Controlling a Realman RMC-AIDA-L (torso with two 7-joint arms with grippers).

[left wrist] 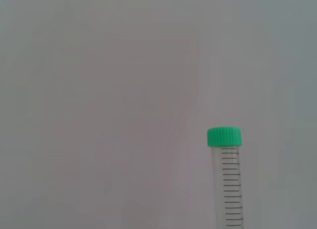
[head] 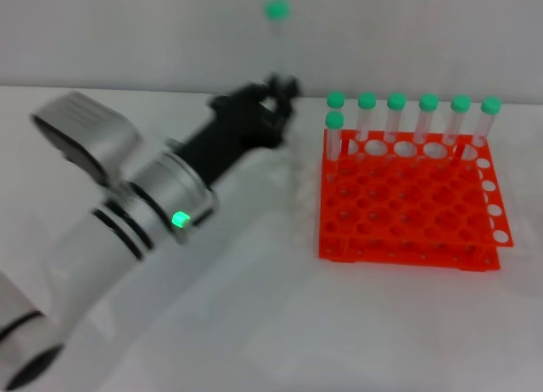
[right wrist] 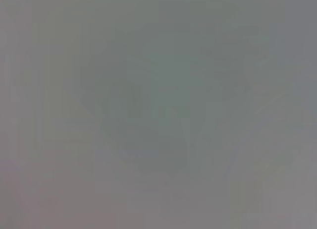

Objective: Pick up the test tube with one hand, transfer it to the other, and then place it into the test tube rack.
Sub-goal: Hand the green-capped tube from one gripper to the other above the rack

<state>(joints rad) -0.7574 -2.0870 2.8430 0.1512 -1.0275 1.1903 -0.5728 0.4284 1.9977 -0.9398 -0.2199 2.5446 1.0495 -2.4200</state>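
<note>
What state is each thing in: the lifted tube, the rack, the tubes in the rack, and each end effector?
test tube: capped, upright, held up off the table.
left end effector: raised beside the rack, under the tube's cap.
test tube rack: flat on the table, most holes empty.
racked tubes: seven, capped, upright along the far edge.
right end effector: out of view.

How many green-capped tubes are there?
8: six along the rack's back row, one just ahead at its left, one held up by the left tool.
</note>
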